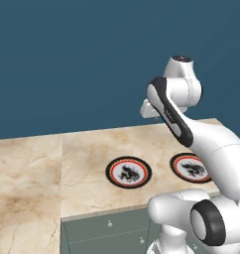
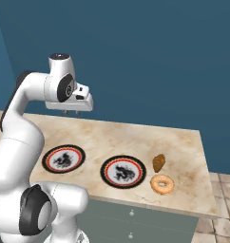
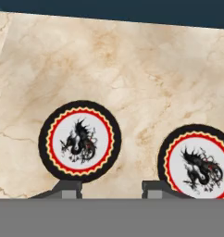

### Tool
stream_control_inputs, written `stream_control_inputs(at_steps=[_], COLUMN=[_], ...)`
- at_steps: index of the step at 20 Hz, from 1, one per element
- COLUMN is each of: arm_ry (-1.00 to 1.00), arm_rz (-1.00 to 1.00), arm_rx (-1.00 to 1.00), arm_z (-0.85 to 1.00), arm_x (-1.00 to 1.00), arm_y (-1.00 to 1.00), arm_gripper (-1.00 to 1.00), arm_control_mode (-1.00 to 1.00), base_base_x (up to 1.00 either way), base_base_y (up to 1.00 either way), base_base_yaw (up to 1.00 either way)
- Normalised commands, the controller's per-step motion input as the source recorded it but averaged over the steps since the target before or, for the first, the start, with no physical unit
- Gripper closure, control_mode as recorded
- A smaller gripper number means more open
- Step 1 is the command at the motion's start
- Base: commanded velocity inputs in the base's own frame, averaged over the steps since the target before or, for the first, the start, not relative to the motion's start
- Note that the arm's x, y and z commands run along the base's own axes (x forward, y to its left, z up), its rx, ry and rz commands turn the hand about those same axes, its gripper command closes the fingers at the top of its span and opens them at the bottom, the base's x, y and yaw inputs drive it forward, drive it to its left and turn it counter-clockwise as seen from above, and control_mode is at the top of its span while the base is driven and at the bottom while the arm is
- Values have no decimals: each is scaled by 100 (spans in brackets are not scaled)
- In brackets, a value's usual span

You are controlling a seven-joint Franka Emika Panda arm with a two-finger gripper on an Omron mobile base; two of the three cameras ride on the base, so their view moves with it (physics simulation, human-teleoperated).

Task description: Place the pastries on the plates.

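Two plates, empty, on the marble bench [image 2: 183, 142]: left plate [image 2: 63, 158] and right plate [image 2: 123, 171] at lower centre of the right base view. Doughnut [image 2: 162, 184] and darker pastry [image 2: 158, 163] lie right of them, near the bench edge. Gripper [image 2: 72, 112], open and holding nothing, hangs upper left. Advice: travel right, descend squarely over one pastry.
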Motion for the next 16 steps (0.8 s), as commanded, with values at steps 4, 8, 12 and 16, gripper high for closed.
stream_control_inputs(at_steps=[4,8,12,16], arm_ry=[2,6,4,4], arm_rz=[-1,0,0,0], arm_rx=[0,1,1,0], arm_z=[-6,-17,-27,-42], arm_x=[0,-9,-28,-45], arm_y=[-5,-31,-49,-67], arm_gripper=[-100,-100,-100,-100], arm_control_mode=[-100,-100,-100,-100], base_base_x=[0,0,0,0], base_base_y=[0,0,0,0], base_base_yaw=[0,0,0,0])
